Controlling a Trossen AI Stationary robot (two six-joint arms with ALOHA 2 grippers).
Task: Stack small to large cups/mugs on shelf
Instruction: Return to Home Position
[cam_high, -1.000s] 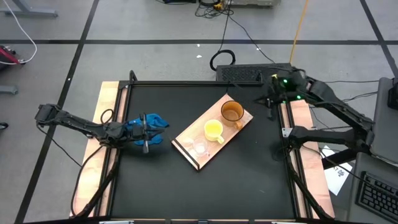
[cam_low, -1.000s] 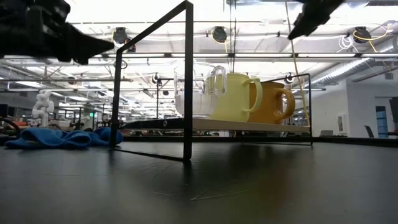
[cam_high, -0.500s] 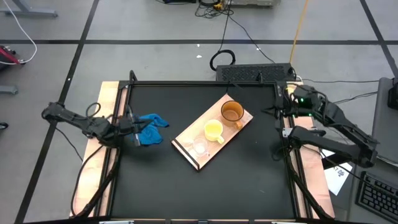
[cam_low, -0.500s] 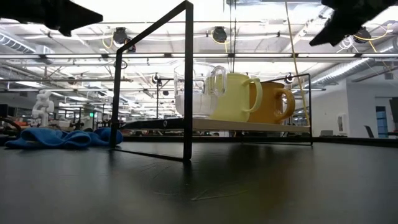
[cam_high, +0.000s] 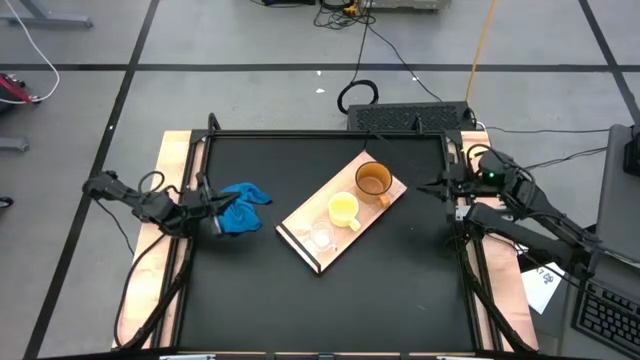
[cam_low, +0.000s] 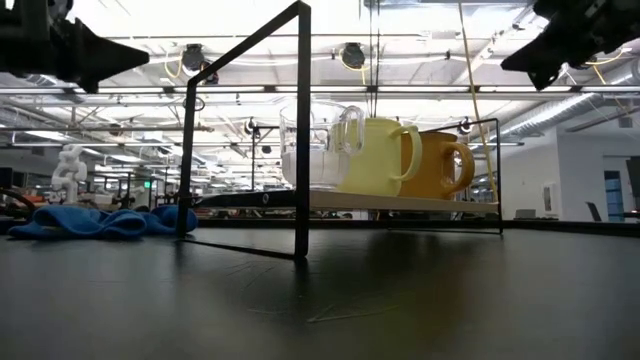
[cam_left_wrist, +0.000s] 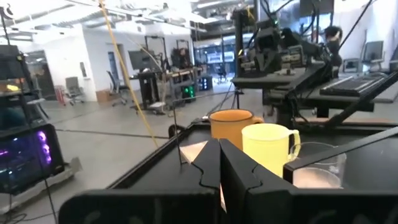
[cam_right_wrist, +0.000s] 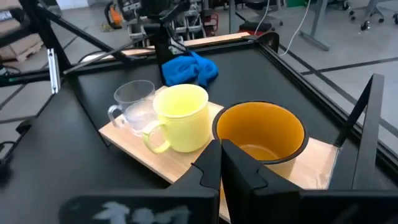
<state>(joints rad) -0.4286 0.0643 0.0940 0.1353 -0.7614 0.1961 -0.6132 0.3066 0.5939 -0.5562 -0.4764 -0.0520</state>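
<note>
The shelf (cam_high: 300, 238), a light-wood board, lies slantwise mid-table. Three cups stand on it by their bases in a row: a small clear glass one (cam_high: 321, 236), a yellow one (cam_high: 344, 209) and a larger orange-brown one (cam_high: 373, 179). The low view shows them side by side: glass (cam_low: 312, 150), yellow (cam_low: 375, 155), orange-brown (cam_low: 440, 165). My left gripper (cam_high: 212, 216) is shut and hangs in the air at the table's left edge, beside a blue cloth (cam_high: 245, 205). My right gripper (cam_high: 430, 187) is shut and hangs at the right edge. Both hold nothing.
A black frame rail (cam_low: 300, 130) borders the table, with posts at its corners. Wooden strips (cam_high: 170, 170) run along both sides. A keyboard (cam_high: 405, 118) lies beyond the right edge. Bare black tabletop (cam_high: 330, 310) lies in front of the shelf.
My left gripper has drawn back from over the blue cloth toward the table's left edge. My right gripper has pulled back from the far right corner toward the right edge and sunk, tipping nearer to level. The cups and the shelf have stayed put.
</note>
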